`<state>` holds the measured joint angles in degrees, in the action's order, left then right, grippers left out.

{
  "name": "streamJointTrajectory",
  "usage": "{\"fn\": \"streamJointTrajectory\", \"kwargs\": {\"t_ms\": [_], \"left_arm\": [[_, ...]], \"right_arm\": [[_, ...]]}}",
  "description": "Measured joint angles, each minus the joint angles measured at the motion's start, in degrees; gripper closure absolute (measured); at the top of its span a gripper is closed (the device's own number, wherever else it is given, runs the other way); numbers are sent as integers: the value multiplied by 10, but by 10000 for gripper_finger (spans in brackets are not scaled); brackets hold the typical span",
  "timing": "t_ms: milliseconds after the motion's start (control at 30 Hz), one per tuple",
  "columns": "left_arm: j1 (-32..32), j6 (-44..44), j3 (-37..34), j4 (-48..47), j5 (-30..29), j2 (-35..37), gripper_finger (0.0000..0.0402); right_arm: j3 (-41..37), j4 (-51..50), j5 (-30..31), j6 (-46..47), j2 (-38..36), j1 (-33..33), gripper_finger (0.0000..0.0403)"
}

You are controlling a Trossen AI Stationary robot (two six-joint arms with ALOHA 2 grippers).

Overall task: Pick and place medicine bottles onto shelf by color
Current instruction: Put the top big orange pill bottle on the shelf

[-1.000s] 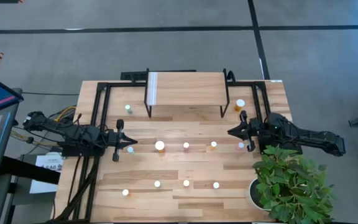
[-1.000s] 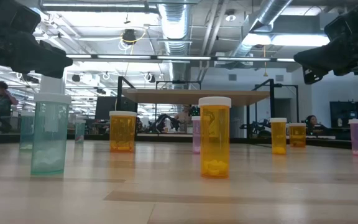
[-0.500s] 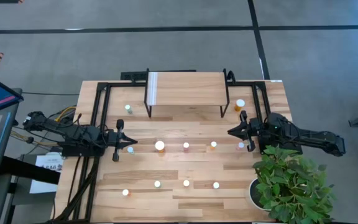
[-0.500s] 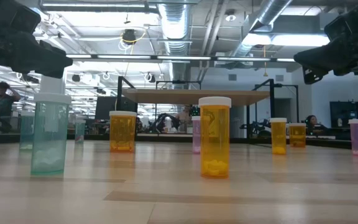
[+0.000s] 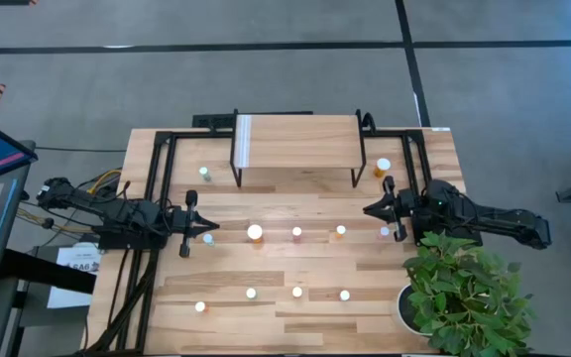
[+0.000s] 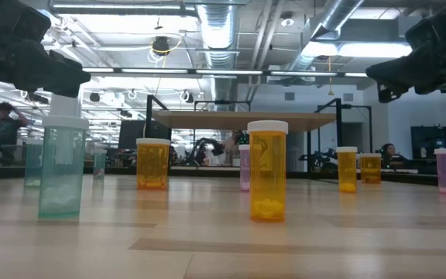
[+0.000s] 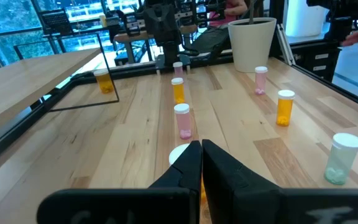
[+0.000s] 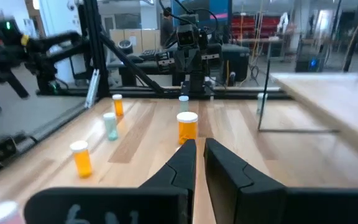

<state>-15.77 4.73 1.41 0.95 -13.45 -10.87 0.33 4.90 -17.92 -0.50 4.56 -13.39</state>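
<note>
At the back of the table (image 5: 295, 322) stands the shelf (image 5: 300, 142), its board bare and the white strip at its left end; the bottles are all down on the tabletop, a green one (image 5: 204, 174) beside the shelf's left legs, an orange one (image 5: 383, 167) beside its right legs, a large orange one (image 5: 255, 234) mid-table in a row with two pink ones (image 5: 296, 234), and four more in a front row (image 5: 272, 296); the left gripper (image 5: 207, 227) hovers at the left side, fingers pressed together, holding nothing; the right gripper (image 5: 372, 210) hovers opposite, fingers almost touching with only a slit between them, likewise holding nothing; a potted plant (image 5: 459, 293) fills the front right corner.
</note>
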Motion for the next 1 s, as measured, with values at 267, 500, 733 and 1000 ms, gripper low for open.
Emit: {"fn": "streamJointTrajectory", "kwargs": {"t_ms": [267, 500, 733, 1000], "left_arm": [[0, 0, 0, 0, 0, 0, 400], [0, 0, 0, 0, 0, 0, 400], [0, 0, 0, 0, 0, 0, 400], [0, 0, 0, 0, 0, 0, 400]], "right_arm": [[10, 123, -1, -106, 0, 0, 344], [12, 211, -1, -120, 0, 0, 344], [13, 263, -1, -120, 0, 0, 344], [14, 262, -1, -57, 0, 5, 344]]}}
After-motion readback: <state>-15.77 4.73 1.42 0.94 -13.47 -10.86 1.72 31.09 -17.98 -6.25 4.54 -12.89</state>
